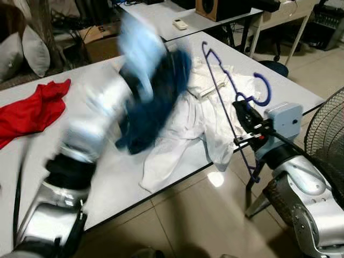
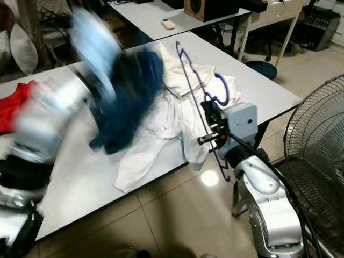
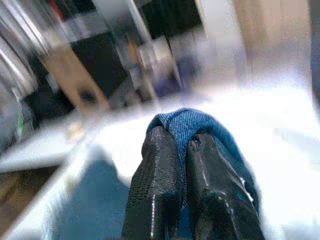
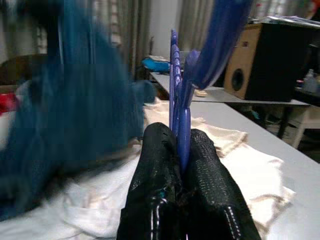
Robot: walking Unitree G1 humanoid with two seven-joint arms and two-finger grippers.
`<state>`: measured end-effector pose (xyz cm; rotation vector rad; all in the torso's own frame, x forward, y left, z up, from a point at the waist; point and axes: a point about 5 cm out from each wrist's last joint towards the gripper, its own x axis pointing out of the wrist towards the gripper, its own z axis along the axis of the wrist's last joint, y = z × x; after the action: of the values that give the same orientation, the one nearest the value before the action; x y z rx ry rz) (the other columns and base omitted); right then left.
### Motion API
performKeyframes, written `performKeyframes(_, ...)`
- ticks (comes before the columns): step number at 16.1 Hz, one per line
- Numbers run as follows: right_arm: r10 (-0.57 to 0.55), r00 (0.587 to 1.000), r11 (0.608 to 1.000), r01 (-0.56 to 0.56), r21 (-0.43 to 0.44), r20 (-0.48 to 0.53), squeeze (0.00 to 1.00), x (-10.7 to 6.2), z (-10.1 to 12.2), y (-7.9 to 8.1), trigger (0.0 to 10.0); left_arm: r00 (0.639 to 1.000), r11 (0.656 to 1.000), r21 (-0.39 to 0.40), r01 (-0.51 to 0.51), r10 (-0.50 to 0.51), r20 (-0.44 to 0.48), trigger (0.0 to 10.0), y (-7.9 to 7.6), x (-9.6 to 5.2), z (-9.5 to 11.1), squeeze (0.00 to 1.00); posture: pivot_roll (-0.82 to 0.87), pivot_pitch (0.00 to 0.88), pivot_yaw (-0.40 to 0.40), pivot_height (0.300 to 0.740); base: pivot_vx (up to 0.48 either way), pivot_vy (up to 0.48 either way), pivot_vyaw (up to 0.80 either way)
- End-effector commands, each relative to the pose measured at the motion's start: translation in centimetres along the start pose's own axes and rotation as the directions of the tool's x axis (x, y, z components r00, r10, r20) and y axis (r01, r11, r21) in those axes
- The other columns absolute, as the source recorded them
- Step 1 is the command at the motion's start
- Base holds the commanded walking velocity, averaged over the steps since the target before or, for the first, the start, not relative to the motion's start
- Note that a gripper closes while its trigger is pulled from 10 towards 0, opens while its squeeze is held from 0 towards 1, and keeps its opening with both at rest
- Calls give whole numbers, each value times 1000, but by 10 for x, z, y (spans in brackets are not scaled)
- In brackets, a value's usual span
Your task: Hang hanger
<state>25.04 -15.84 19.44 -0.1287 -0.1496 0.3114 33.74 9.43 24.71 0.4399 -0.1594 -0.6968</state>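
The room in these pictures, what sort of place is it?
Probably a home workroom used for sorting laundry. White tables hold a white garment and a red cloth; a speaker stands behind and a fan to the right.

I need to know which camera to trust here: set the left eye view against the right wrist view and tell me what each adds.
Left eye view alone: the fan at the robot's right, and the blurred left gripper lifting the blue garment. Right wrist view alone: the right gripper pinching the purple hanger close up, and the speaker behind. Both share the hanger, blue garment, red cloth and white clothes.
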Motion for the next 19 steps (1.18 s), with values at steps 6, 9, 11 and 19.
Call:
performKeyframes(6,-139,989,990,138,-24,-48,0,-22,-2,-21,10000,977,961,-224,162,-189,-103,10000,-42,-4,-34,1000,-223,100,155,740,0,0,0)
performKeyframes(9,-122,989,992,118,-50,-89,0,-32,-5,-30,10000,941,905,-319,282,-326,-92,10000,-61,-23,-34,1000,-231,113,156,740,0,0,0)
performKeyframes(11,-125,976,990,110,-92,-180,0,-47,-14,-43,10000,922,912,-299,282,-344,-180,10000,-69,-38,-43,1000,-237,121,159,740,0,0,0)
performKeyframes(19,-190,939,978,157,-135,-285,0,-66,-37,-44,10000,956,968,-139,210,-234,-180,10000,-89,-37,-61,0,-256,152,105,740,0,0,0)
